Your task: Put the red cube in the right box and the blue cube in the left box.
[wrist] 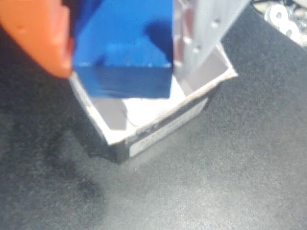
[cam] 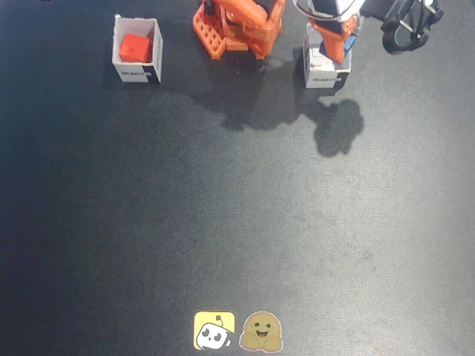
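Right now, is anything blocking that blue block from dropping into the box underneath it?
Nothing visible. The gripper holds the blue cube right above the open white box, whose visible inside looks empty.

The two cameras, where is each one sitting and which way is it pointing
Fixed view: above the table, looking straight down; arm base at the top edge, gripper over the right-hand box.
Wrist view: on the gripper, looking down past its fingers into that box.
Shared: the blue cube held over the box.
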Available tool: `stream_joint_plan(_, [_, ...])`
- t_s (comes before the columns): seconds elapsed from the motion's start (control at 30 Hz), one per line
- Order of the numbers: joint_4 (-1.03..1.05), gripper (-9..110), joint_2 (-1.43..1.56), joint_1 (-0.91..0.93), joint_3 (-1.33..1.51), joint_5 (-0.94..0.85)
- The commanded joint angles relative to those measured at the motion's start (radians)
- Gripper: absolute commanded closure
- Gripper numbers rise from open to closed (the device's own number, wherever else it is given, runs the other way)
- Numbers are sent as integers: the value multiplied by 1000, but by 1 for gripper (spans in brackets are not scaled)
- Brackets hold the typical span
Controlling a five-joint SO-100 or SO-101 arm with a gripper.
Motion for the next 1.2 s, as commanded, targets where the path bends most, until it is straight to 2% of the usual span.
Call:
stream_joint_plan(0.0, [-20, 91, 3, -8, -3, -12])
stream_joint_plan(0.17, [-34, 85, 11, -23, 5, -11])
stream_joint_plan(0.47, [-38, 85, 34, -28, 25, -3])
stream_joint_plan(0.63, [-6, 95, 37, -8, 15, 9])
stream_joint_plan(0.83, [18, 100, -5, 52, -44, -18])
stream_joint_plan(1.17, [-28, 101, -48, 215, -91, -54])
